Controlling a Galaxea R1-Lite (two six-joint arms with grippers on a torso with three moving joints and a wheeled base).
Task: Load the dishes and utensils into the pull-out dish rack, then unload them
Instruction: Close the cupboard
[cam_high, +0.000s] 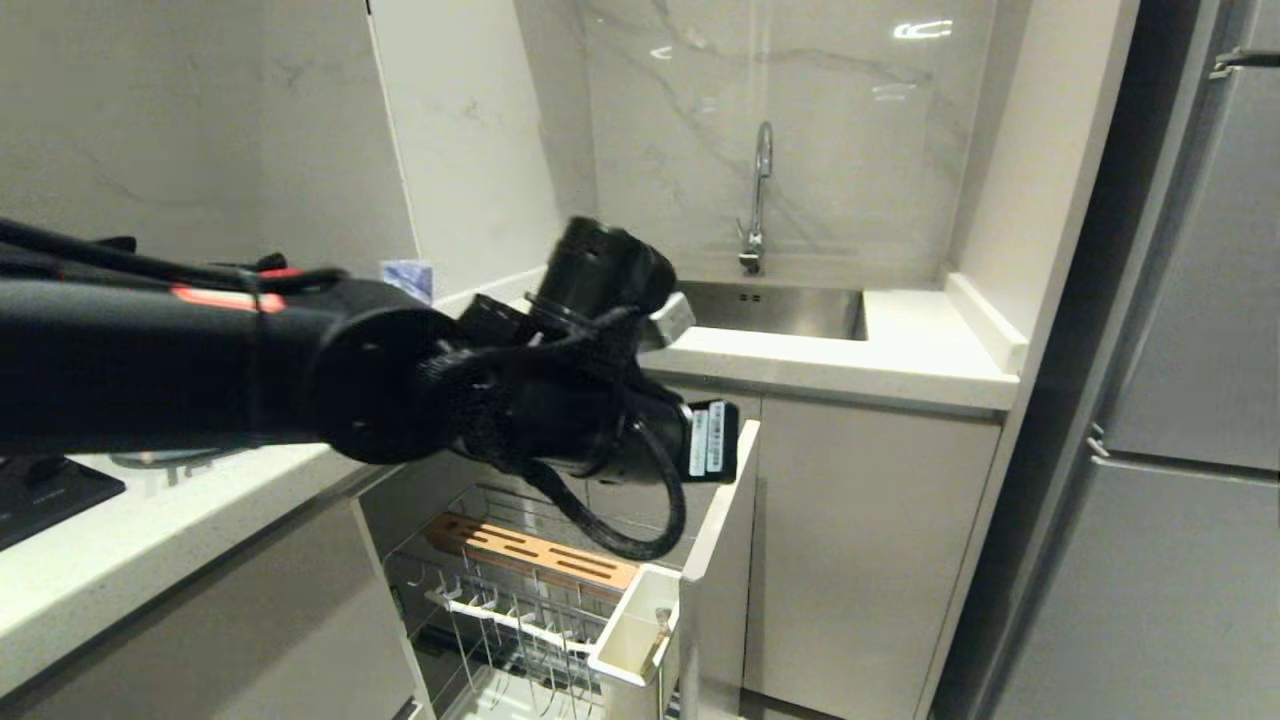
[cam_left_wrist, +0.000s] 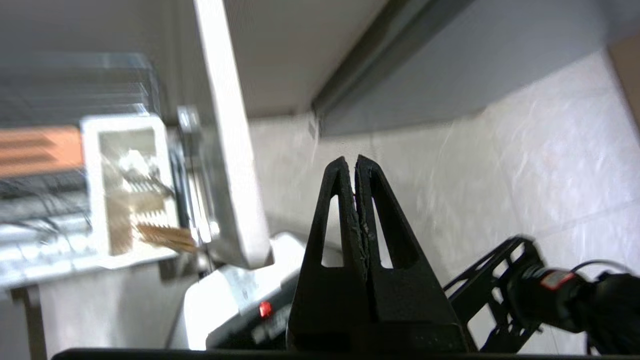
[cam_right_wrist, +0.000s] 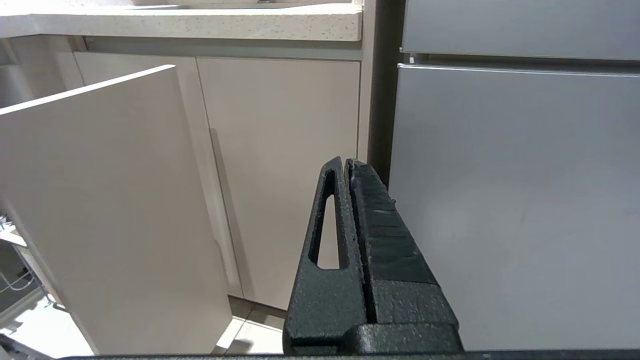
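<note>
While the left gripper (cam_left_wrist: 356, 162) is pressed shut on nothing beyond the pull-out dish rack's front panel, open before reaching, approach the chopsticks (cam_left_wrist: 167, 237) slowly, avoid the panel.

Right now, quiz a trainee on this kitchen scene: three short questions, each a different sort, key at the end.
1. True or false: the left gripper is shut with nothing between its fingers.
2. What does the white utensil cup hold? A) chopsticks B) nothing C) a pink bowl
3. Fill in: the pull-out dish rack stands ____.

Key: 1 true. 2 A, chopsticks in the left wrist view. 3 open, pulled out.
</note>
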